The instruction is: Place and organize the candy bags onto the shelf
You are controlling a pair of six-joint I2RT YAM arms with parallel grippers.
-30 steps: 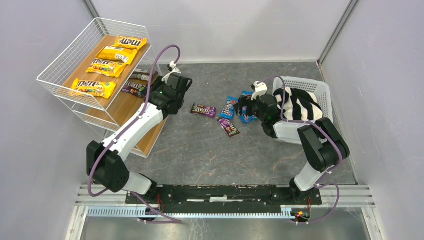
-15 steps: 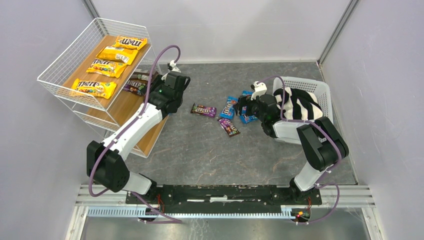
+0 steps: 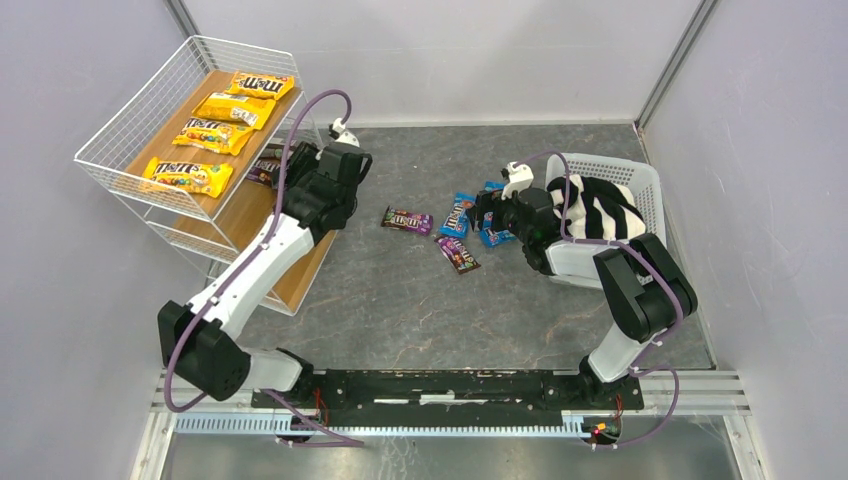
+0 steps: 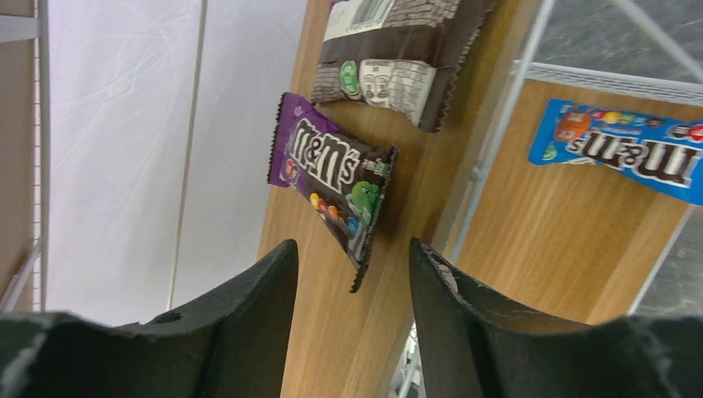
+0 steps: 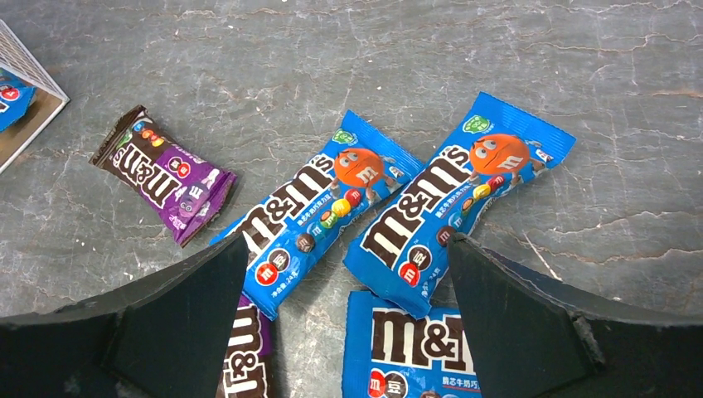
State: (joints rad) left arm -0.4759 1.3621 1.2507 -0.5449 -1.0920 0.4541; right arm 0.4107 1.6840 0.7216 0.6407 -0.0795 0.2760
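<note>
Overhead view: the shelf (image 3: 240,215) is at the far left. Four yellow bags (image 3: 212,134) are lined up on its top board, with "m&m's" legible. The left gripper (image 3: 300,162) is held over the middle board. The right gripper (image 3: 487,212) is low over loose bags on the table (image 3: 420,310), beside a white basket (image 3: 645,180) that holds a striped cloth (image 3: 600,210).

Left wrist view, detail not resolved overhead: the jaws are apart with nothing between them. A purple bag (image 4: 332,178) printed "m&m's" lies flat on the wood beyond the gap. A brown bag (image 4: 390,50) lies past it, back side up, its small print unreadable. A blue shelf bag (image 4: 622,149) marked "m&m's" is seen on the adjoining board, past a wire upright.

Right wrist view: the jaws are wide apart and empty. Three blue table bags (image 5: 319,207) are framed by the fingers (image 5: 182,323), two side by side and the third cut off at the bottom edge. "m&m's" is read on each. A purple table bag (image 5: 166,174) lies apart on the left.
</note>
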